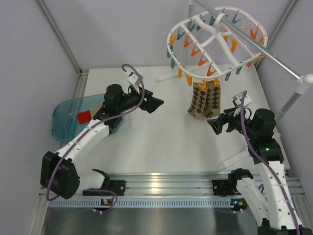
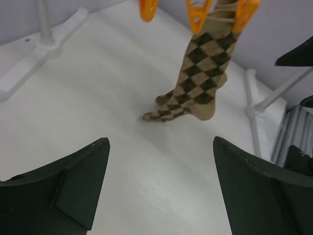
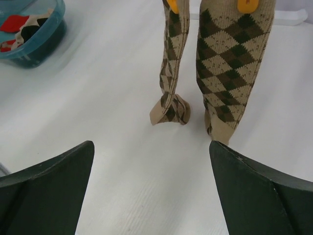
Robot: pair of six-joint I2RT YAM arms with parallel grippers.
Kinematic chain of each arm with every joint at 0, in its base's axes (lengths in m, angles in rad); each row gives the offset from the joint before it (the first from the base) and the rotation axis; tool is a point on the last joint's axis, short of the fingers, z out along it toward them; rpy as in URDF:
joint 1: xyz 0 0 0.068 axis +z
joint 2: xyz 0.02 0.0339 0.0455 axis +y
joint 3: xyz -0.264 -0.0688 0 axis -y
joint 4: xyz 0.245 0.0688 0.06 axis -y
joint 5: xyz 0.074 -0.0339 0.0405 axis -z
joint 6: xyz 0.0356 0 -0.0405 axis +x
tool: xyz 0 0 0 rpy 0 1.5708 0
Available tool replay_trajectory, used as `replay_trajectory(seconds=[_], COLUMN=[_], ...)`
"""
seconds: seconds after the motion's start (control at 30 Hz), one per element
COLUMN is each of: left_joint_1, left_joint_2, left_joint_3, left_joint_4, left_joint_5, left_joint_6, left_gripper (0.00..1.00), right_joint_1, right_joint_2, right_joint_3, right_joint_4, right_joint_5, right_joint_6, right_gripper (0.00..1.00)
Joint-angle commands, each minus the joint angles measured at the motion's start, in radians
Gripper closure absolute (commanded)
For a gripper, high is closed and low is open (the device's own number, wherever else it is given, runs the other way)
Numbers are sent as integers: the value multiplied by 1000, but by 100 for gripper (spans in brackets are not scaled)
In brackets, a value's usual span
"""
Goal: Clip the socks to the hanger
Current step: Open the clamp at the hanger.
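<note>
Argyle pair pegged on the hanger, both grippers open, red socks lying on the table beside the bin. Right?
No. The red socks lie inside the bin, not beside it, as the right wrist view shows. The argyle pair is pegged on the hanger; left gripper and right gripper are open.

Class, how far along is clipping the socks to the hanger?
Done: brown-and-cream argyle socks hang from orange pegs on the white plastic oval hanger. In hand: nothing; left gripper and right gripper stand open. Left: red-and-cream fabric socks lie in the teal plastic tub.
</note>
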Motion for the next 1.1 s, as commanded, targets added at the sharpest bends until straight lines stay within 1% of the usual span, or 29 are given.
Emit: replay_trajectory(seconds=[0.0,0.1,0.13,0.17,0.2,0.27,0.37,0.47,0.67,0.77,0.8,0.87,0.9,0.93,0.97,1.0,1.07], left_joint_1=[-2,-22,-25,-32,-48,-73,-137,-203,-239,-246,-248,-252,-256,-256,-259,-259,-259], left_joint_2=[74,157,171,179,191,208,234,274,375,430,451,467,479,485,488,489,492], left_joint_3=[-49,-23,-17,-13,-10,0,5,10,75,121,132,155,161,171,172,174,178], left_joint_4=[508,605,627,651,693,710,745,777,863,894,902,912,917,917,916,911,905], left_joint_5=[197,166,103,83,58,-12,-78,-112,-161,-177,-177,-181,-186,-190,-190,-193,-193], left_joint_6=[-173,-259,-279,-302,-301,-269,-206,-161,-204,-242,-250,-261,-263,-264,-263,-263,-261], left_gripper=[9,16,20,21,24,27,30,31,27,27,27,27,27,27,27,27,28], right_joint_1=[33,54,59,65,77,91,119,134,149,152,154,155,154,154,154,154,155], right_joint_2=[24,38,41,46,49,52,59,67,81,95,101,105,110,110,112,119,135], right_joint_3=[66,84,90,96,108,116,132,145,188,205,207,207,202,199,199,202,207], right_joint_4=[29,28,25,22,22,22,25,17,11,25,32,51,80,103,120,152,179], right_joint_5=[-22,-19,-16,-7,0,19,43,49,0,-16,-16,7,19,44,106,130,162], right_joint_6=[-37,-53,-63,-67,-70,-73,-72,-73,-61,-35,-26,11,25,57,103,124,178], right_gripper=[0,0,0,0,0,0,0,0,1,4,6,9,15,18,21,24,28])
